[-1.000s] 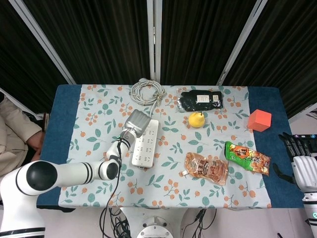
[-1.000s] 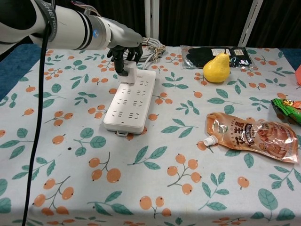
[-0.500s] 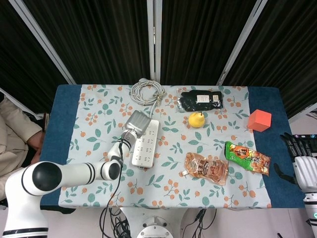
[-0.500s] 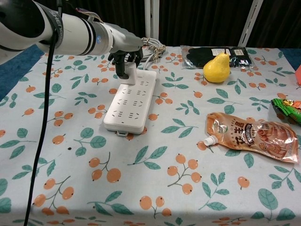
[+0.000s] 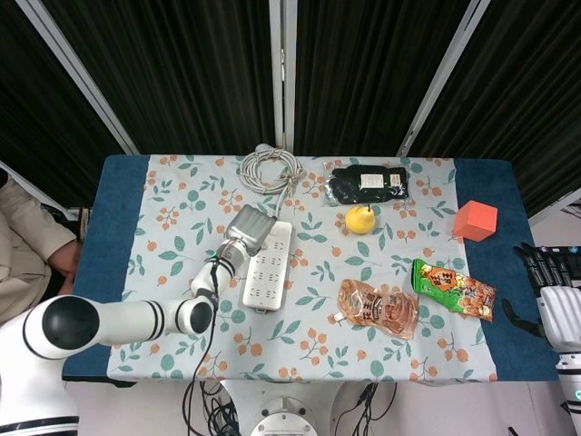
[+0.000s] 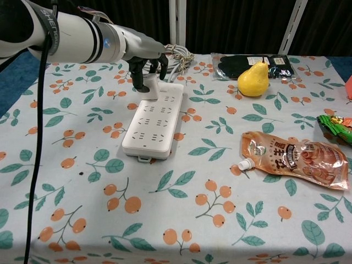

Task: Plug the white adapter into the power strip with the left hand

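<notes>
The white power strip lies lengthwise left of the table's middle, its cable running back to a coil. My left hand is over the strip's far end, its dark fingers gripping the small white adapter, which stands on the far sockets. Whether its pins are fully seated is hidden by the fingers. My right hand rests off the table's right edge, holding nothing, fingers apart.
A yellow pear, a black packet, an orange cube, a green snack bag and a brown pouch lie right of the strip. A person sits at the left edge.
The left hand and adapter have shifted slightly toward the strip's far end; the strip has moved a little on the cloth. The right hand has stayed still.
</notes>
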